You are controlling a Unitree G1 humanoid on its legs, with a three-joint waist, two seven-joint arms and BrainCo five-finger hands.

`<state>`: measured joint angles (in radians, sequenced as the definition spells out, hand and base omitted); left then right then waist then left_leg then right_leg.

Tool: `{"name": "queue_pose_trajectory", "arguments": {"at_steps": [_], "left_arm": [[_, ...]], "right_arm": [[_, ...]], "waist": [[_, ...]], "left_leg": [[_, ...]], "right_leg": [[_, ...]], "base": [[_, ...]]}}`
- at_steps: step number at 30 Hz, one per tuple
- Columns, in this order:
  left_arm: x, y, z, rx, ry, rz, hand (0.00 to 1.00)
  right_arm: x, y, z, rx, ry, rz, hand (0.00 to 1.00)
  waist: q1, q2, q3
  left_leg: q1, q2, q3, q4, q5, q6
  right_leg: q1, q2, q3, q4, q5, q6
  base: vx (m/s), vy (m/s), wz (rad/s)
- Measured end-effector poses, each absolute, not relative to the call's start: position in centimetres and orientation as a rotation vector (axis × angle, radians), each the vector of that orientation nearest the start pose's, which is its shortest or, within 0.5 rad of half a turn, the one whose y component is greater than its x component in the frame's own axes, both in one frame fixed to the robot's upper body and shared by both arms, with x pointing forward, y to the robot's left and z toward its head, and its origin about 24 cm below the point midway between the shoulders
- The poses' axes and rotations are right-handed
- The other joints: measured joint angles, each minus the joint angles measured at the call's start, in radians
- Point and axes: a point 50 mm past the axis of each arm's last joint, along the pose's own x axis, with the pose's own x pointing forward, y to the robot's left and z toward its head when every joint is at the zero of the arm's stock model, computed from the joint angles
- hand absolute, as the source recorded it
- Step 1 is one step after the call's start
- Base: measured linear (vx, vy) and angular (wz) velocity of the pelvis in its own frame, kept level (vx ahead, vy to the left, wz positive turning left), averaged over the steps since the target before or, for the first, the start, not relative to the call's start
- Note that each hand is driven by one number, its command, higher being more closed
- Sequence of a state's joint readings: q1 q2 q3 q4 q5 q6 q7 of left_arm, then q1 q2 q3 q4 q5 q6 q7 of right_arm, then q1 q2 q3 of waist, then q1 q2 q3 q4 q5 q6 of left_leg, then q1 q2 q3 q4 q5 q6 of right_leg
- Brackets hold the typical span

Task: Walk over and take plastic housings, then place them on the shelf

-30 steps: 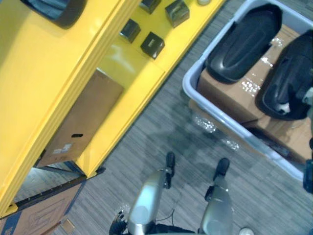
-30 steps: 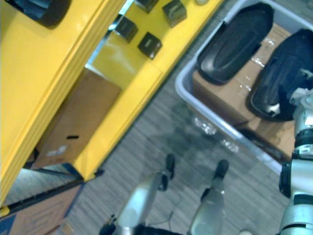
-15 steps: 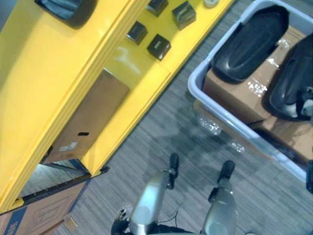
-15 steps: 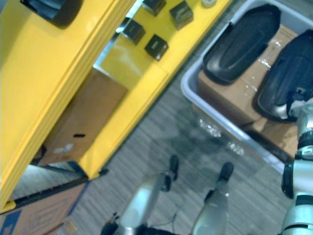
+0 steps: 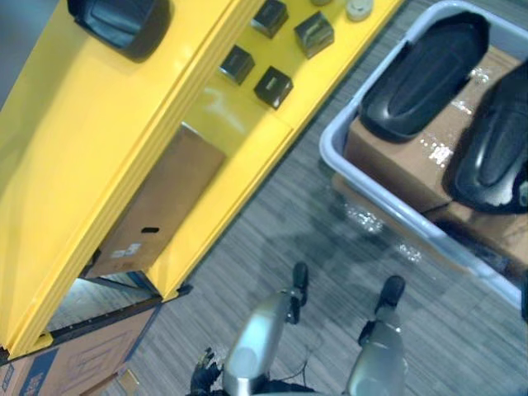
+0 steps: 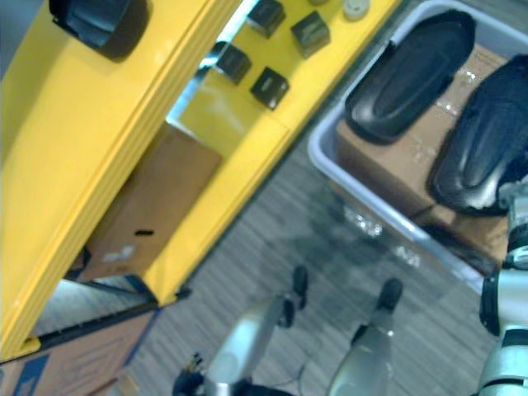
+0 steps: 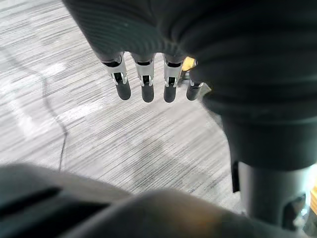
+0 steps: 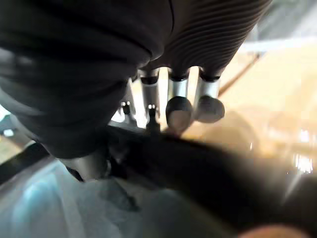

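Right hand (image 8: 177,91), fingers curling closed, poised over 1 of 2 housings (image 6: 474,153) in the grey bin (image 6: 318,147) to grasp it (left hand (image 7: 143,84) hangs slack)

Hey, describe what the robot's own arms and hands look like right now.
The left hand and right hand each have slim silver fingers ending in rounded dark tips, below a dark ribbed cover over the back and wrist. The right arm is smooth silver-grey with darker joints.

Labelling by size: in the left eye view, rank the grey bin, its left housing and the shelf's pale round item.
Largest to smallest:
grey bin
left housing
pale round item
The gaps are clear.
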<state>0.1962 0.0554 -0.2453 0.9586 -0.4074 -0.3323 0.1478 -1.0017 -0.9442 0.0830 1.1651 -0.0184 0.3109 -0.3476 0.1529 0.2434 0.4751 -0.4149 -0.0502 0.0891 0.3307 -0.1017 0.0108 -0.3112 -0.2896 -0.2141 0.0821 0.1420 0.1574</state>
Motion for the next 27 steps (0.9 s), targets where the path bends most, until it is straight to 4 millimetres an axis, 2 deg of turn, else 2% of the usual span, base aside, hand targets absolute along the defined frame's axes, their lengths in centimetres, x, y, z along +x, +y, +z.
{"name": "queue_pose_trajectory", "arguments": {"at_steps": [5, 8, 9, 13, 15, 17, 19, 20, 24, 25, 27], "left_arm": [[10.8, 16.0, -13.7, -0.071, 0.738, 0.238, 0.00], [11.8, 16.5, -12.9, -0.030, 0.685, 0.225, 0.00], [11.8, 16.7, -12.6, -0.013, 0.692, 0.222, 0.00], [11.9, 18.2, -11.0, 0.003, 0.669, 0.238, 0.00], [13.7, 18.9, -8.0, -0.036, 0.515, 0.234, 0.00], [17.9, 17.4, -1.7, -0.105, 0.194, 0.103, 0.00], [19.8, 15.8, 2.9, -0.134, -0.009, -0.035, 0.00], [20.0, 15.3, 4.4, -0.135, -0.068, -0.103, 0.00], [20.4, 14.6, 5.7, -0.089, -0.053, -0.308, 0.00], [20.6, 14.5, 5.9, -0.082, -0.049, -0.346, 0.00], [21.2, 13.8, 7.6, -0.102, -0.073, -0.481, 0.00]], "right_arm": [[31.2, -42.5, 21.6, -0.733, 0.296, -1.059, 1.00], [31.1, -42.5, 22.1, -0.752, 0.257, -1.095, 1.00], [31.1, -42.4, 22.2, -0.779, 0.222, -1.107, 1.00], [30.5, -42.4, 21.8, -0.759, 0.153, -1.138, 1.00], [30.1, -42.4, 21.5, -0.769, 0.110, -1.157, 1.00], [30.4, -41.3, 21.4, -0.763, 0.044, -1.152, 1.00], [31.3, -39.3, 20.7, -0.760, -0.021, -1.088, 1.00], [31.5, -38.2, 19.9, -0.774, -0.043, -1.054, 1.00], [31.1, -36.3, 17.0, -0.768, -0.048, -0.998, 1.00], [31.0, -36.0, 16.8, -0.763, -0.057, -0.992, 1.00], [30.5, -34.7, 16.5, -0.789, -0.114, -0.957, 1.00]], "waist": [[-0.005, 0.000, 0.000], [-0.018, -0.003, 0.002], [-0.031, -0.007, 0.005], [-0.034, -0.041, 0.028], [-0.041, -0.054, 0.037], [-0.060, -0.059, 0.040], [-0.079, -0.080, 0.033], [-0.091, -0.098, 0.023], [-0.113, -0.146, -0.020], [-0.113, -0.151, -0.026], [-0.118, -0.168, -0.075]], "left_leg": [[0.018, -0.001, -0.006, -0.009, 0.005, -0.002], [0.041, -0.002, -0.016, -0.010, 0.005, -0.001], [0.048, -0.003, -0.025, -0.011, 0.005, -0.001], [0.098, 0.000, -0.027, -0.032, 0.007, -0.003], [0.119, 0.001, -0.037, -0.047, 0.014, -0.006], [0.138, 0.002, -0.052, -0.052, 0.018, -0.010], [0.161, 0.007, -0.048, -0.065, 0.020, -0.013], [0.177, 0.011, -0.046, -0.081, 0.021, -0.015], [0.231, 0.029, -0.034, -0.123, 0.021, -0.025], [0.245, 0.032, -0.029, -0.132, 0.021, -0.026], [0.275, 0.034, -0.020, -0.166, 0.023, -0.030]], "right_leg": [[0.018, 0.000, -0.005, 0.000, -0.001, -0.001], [0.047, 0.000, -0.014, -0.001, -0.003, -0.005], [0.065, 0.001, -0.026, -0.005, -0.004, -0.005], [0.111, 0.006, -0.031, -0.019, -0.010, -0.012], [0.138, 0.010, -0.040, -0.028, -0.011, -0.014], [0.174, 0.015, -0.061, -0.047, -0.008, -0.014], [0.198, 0.022, -0.061, -0.062, -0.006, -0.014], [0.208, 0.026, -0.061, -0.073, -0.003, -0.009], [0.248, 0.046, -0.060, -0.101, 0.000, -0.009], [0.254, 0.048, -0.060, -0.102, 0.000, -0.009], [0.273, 0.052, -0.059, -0.126, 0.003, -0.007]], "base": [[0.00, 0.001, 0.02], [-0.01, 0.014, 0.09], [-0.02, 0.012, 0.12], [0.00, 0.000, 0.04], [0.00, -0.018, 0.17], [-0.01, -0.023, 0.16], [0.01, -0.012, -0.05], [0.05, -0.041, -0.07], [0.09, -0.049, -0.12], [0.08, -0.043, -0.18], [0.08, -0.030, -0.14]]}}
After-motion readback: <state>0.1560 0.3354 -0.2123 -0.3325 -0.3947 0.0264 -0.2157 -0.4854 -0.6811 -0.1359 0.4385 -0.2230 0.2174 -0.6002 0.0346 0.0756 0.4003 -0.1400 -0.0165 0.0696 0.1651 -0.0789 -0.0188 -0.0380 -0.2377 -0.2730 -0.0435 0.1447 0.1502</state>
